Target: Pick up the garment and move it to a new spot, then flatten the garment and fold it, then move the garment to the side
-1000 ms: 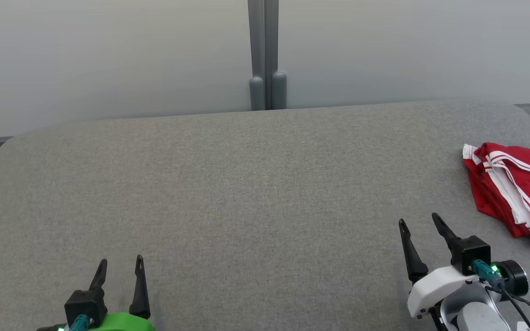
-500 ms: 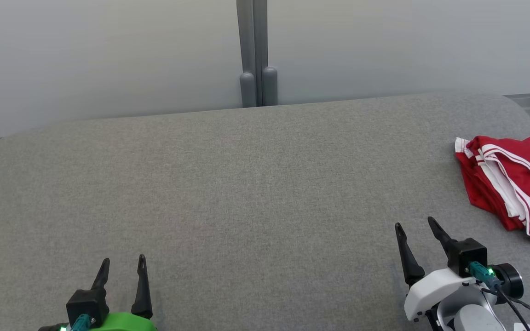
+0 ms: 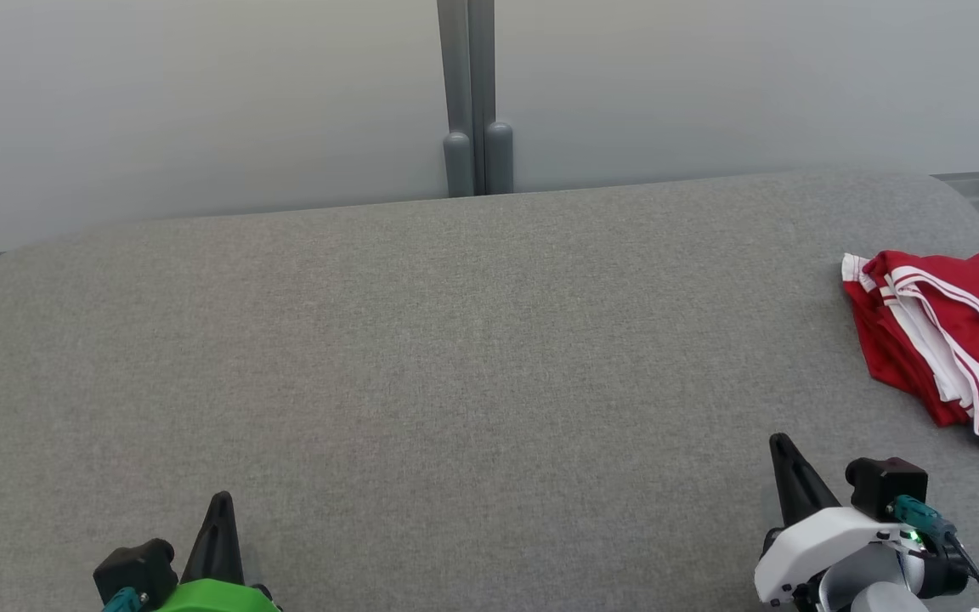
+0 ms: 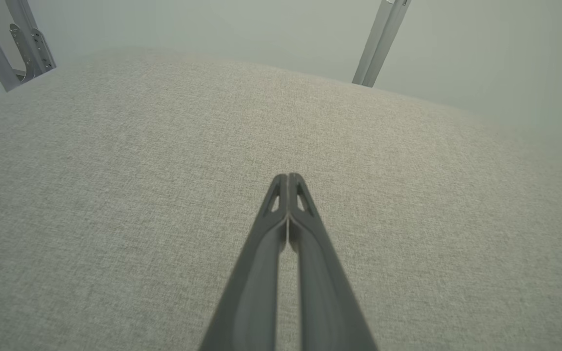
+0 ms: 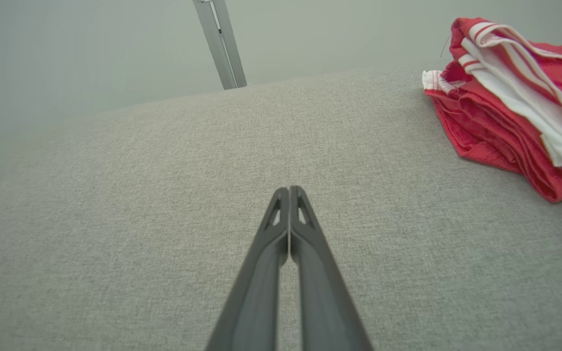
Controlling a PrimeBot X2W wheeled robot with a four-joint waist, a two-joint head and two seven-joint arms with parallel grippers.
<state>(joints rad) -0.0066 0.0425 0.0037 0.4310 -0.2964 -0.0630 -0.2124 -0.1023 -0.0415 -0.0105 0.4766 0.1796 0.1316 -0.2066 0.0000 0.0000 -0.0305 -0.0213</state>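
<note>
Head view: we judge garment [image 3: 889, 348] soft, light; pinch its layered frame-left edge. Left gripper [image 3: 219, 503], right gripper [image 3: 783, 446] both together, empty.

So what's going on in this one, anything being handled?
Nothing is being handled. The red and white garment lies in a folded bundle near the right edge of the grey table. The left gripper and right gripper are both shut on nothing, low at the near side, clear of the garment.
</note>
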